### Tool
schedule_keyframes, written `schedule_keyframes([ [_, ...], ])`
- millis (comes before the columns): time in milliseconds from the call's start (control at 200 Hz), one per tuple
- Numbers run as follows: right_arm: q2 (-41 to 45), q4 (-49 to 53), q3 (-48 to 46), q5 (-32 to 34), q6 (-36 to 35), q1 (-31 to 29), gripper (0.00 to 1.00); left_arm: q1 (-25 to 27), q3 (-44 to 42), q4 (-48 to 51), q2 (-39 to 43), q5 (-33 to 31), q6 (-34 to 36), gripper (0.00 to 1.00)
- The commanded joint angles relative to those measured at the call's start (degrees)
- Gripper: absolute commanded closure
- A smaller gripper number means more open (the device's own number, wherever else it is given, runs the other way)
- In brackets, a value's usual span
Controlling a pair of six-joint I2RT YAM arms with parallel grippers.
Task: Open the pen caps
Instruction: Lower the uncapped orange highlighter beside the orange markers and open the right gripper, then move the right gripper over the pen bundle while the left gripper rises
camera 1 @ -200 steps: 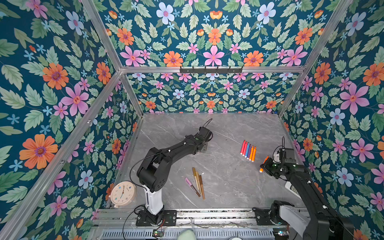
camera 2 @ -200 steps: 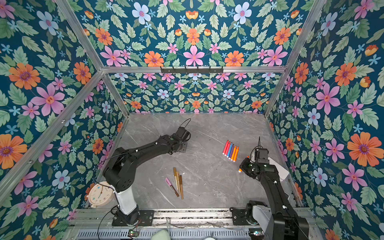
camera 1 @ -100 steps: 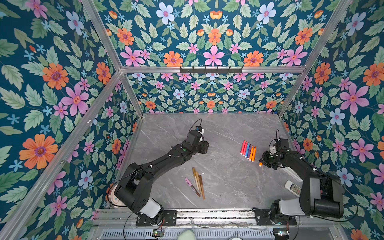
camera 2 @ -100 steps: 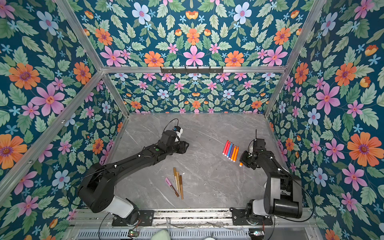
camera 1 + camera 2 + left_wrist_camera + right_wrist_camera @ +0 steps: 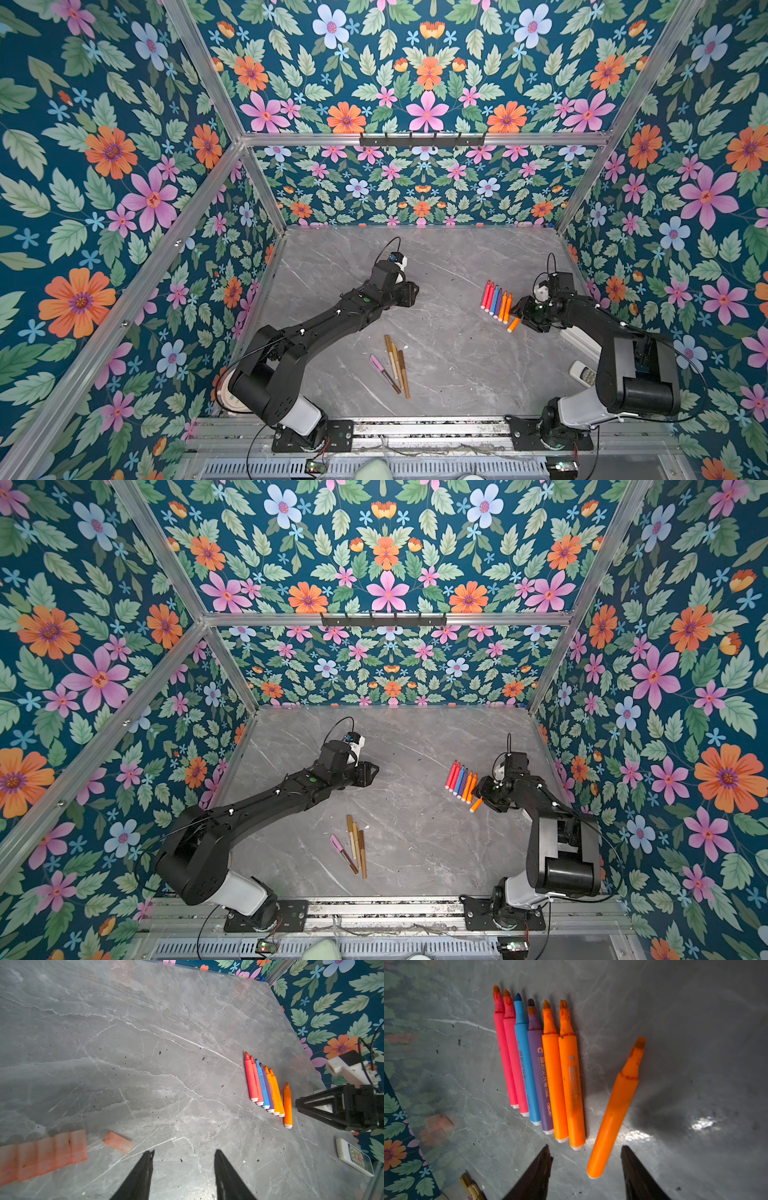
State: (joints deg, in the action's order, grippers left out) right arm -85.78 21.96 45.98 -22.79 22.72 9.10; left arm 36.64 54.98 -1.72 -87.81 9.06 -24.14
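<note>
Six uncapped pens (image 5: 537, 1064) lie in a row on the grey table, seen in both top views (image 5: 495, 300) (image 5: 460, 783). A seventh orange pen (image 5: 612, 1109), also bare-tipped, lies loose beside them, its rear end between the jaws of my right gripper (image 5: 586, 1148), which is open and not touching it. My left gripper (image 5: 184, 1151) hovers open over bare table at mid-table (image 5: 413, 293). A pen with a pink cap (image 5: 377, 362) lies near the front. Blurred pale-orange blocks (image 5: 41, 1153) show beside the left gripper; I cannot tell whether they are pen caps.
Three gold-brown pens (image 5: 395, 361) lie next to the pink-capped one. A white remote (image 5: 584, 374) rests by the right wall. A round clock (image 5: 226, 395) sits at the front left, partly behind the left arm. Floral walls close in three sides.
My right gripper has opened and let go of the orange pen, which now lies beside the row. The left arm has stretched out lower; its gripper has risen a little and turned.
</note>
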Motion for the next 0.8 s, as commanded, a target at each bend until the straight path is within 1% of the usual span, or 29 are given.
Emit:
schedule_keyframes([
  [0, 1.3, -0.2, -0.5, -1.6, -0.6, -0.5, 0.46, -0.3, -0.3, -1.6, 0.8, 0.2, -0.9, 0.50],
  [55, 3.0, 1.0, -0.6, -0.4, -1.0, -2.9, 0.47, -0.4, -1.3, -2.4, 2.0, -0.7, -1.5, 0.50],
  [130, 6.4, 4.2, 0.0, 4.8, -1.0, -10.4, 0.48, -0.9, -3.9, -4.9, 5.1, -2.8, -2.8, 0.50],
  [215, 10.3, 6.8, 0.3, 9.3, 2.1, -21.7, 0.50, -1.8, -7.4, -7.9, 10.0, -6.2, -4.0, 0.50],
  [295, 11.7, 6.9, 0.5, 13.8, 7.3, -36.0, 0.51, -2.4, -11.1, -10.3, 16.2, -12.0, -5.0, 0.50],
  [390, 7.7, 4.4, 2.1, 16.3, 14.0, -51.2, 0.51, -2.5, -16.3, -13.5, 25.1, -21.1, -6.3, 0.49],
  [460, 1.6, 4.1, 6.1, 18.1, 17.6, -60.8, 0.52, -2.5, -20.1, -16.3, 31.2, -24.3, -6.6, 0.48],
  [500, -2.2, 4.5, 9.0, 19.2, 18.6, -65.3, 0.52, -2.5, -21.6, -17.3, 33.9, -25.2, -6.5, 0.48],
  [550, -6.8, 5.9, 12.8, 20.9, 19.9, -69.7, 0.55, -2.5, -22.7, -17.6, 36.3, -25.4, -6.2, 0.48],
  [615, -13.0, 7.4, 17.3, 22.3, 20.7, -73.6, 0.56, -2.5, -23.1, -16.5, 38.3, -25.5, -5.7, 0.48],
  [715, -19.1, 8.4, 21.7, 22.3, 21.7, -76.5, 0.64, -2.5, -22.7, -14.0, 39.1, -25.3, -5.5, 0.49],
  [795, -21.6, 8.9, 23.6, 22.5, 22.2, -77.6, 0.65, -2.5, -22.5, -12.8, 39.1, -24.6, -5.5, 0.49],
])
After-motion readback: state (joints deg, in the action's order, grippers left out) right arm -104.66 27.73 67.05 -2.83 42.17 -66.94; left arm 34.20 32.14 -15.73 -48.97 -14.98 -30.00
